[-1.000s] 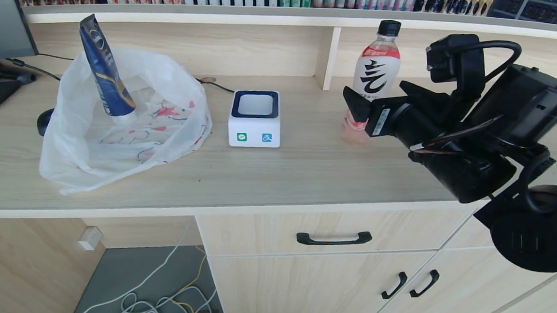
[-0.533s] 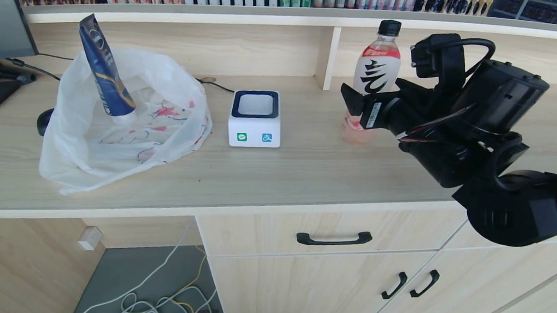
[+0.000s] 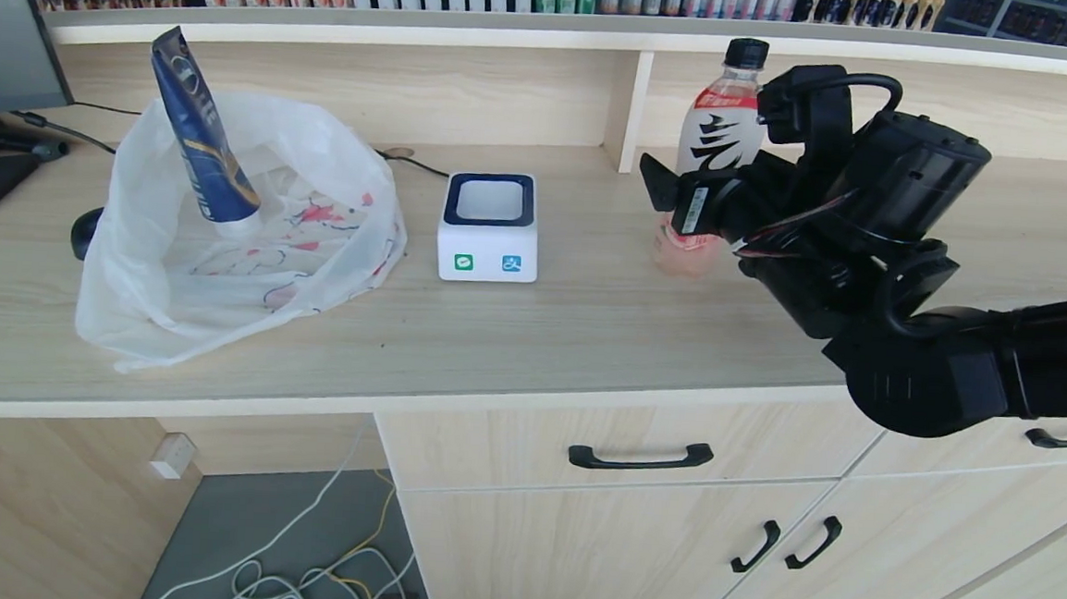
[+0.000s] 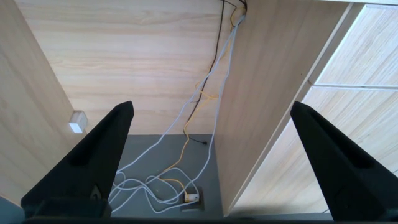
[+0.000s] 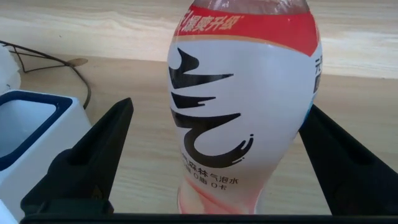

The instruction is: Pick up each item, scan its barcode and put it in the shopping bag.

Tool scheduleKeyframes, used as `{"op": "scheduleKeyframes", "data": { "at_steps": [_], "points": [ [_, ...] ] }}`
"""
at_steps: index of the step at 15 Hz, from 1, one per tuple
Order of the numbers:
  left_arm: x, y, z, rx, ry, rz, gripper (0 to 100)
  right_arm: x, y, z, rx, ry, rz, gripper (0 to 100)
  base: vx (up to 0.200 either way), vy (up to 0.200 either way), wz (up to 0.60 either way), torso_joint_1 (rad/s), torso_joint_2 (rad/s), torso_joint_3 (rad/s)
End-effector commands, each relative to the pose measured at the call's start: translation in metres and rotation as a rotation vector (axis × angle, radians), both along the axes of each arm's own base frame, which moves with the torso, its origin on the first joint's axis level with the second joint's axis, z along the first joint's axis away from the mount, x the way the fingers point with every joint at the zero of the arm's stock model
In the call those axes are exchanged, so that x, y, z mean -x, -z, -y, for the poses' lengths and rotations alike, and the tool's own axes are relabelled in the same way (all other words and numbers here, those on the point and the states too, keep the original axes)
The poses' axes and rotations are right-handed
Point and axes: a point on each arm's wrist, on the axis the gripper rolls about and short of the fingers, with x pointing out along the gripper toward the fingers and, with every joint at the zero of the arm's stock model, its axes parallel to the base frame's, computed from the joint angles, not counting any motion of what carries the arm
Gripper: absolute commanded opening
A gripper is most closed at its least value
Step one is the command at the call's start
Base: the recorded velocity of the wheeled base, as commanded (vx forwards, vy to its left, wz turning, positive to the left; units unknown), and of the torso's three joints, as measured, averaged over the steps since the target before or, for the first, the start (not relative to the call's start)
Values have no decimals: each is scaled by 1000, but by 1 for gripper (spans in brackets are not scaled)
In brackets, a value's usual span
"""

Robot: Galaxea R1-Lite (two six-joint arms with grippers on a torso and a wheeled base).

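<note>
Though open, right hand (image 5: pixel 217 109) astride bottle (image 3: pixel 718 130)

To my right a black-capped pink bottle (image 3: pixel 719 116) stands upright; a blue tube (image 3: pixel 199 135) leans in the shopping bag (image 3: pixel 315 231), left of the white scanner (image 3: pixel 488 225).

There's the bottle (image 3: pixel 706 141): white label, bold black brush-stroke swirl, red band above it, black cap, pale pink at the base. Now the scanner (image 3: pixel 488 232): white box, navy frame on top, one green and one blue icon in front. The bag (image 3: pixel 332 259), milky see-through plastic with red and dark print. The tube (image 3: pixel 199 135), deep blue, gold stripe. The counter (image 3: pixel 587 331), pale wood grain.
</note>
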Motion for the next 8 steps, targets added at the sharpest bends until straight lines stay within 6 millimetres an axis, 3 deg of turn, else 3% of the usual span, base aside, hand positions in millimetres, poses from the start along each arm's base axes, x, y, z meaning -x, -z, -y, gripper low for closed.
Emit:
{"op": "scheduleKeyframes", "data": {
  "at_steps": [1,8],
  "points": [
    [0,0,0,0,-1,0,100,-7,5,-3,1,2,-4,100,0,0,0,0,0,0],
    [0,0,0,0,-1,0,100,-19,7,-1,-11,19,-3,100,0,0,0,0,0,0]
  ]
}}
